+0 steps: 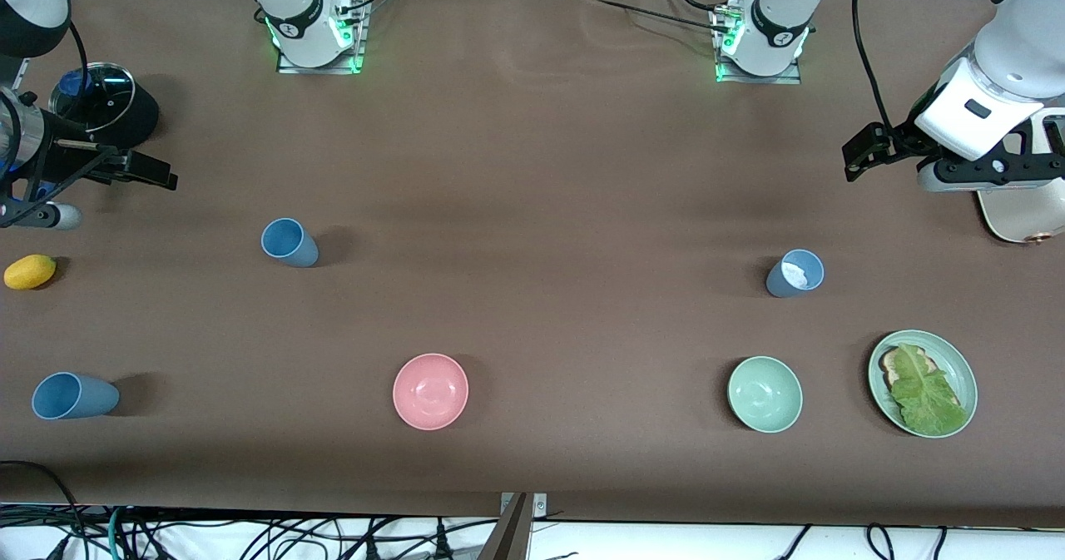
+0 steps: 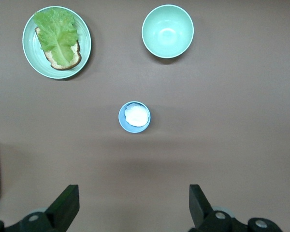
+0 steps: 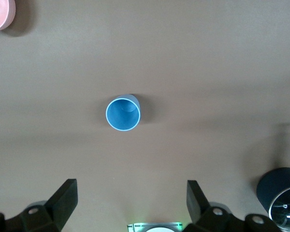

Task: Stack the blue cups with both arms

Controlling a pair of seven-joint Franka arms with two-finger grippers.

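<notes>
Three blue cups stand apart on the brown table. One blue cup [image 1: 289, 242] is toward the right arm's end and shows open-mouthed in the right wrist view [image 3: 123, 114]. A second blue cup [image 1: 75, 395] is nearer the front camera at that same end. The greyer blue cup [image 1: 795, 273] is toward the left arm's end, with something white inside, which the left wrist view [image 2: 134, 117] also shows. My right gripper [image 1: 154, 173] [image 3: 130, 203] is open and empty, up in the air. My left gripper [image 1: 861, 152] [image 2: 133, 205] is open and empty, also up in the air.
A pink bowl [image 1: 430, 391], a pale green bowl [image 1: 765, 393] and a green plate [image 1: 965, 377] with toast and lettuce lie nearer the front camera. A yellow fruit [image 1: 30, 271] and a black pot with a glass lid [image 1: 104, 102] are at the right arm's end. A white appliance [image 1: 1023, 210] is at the left arm's end.
</notes>
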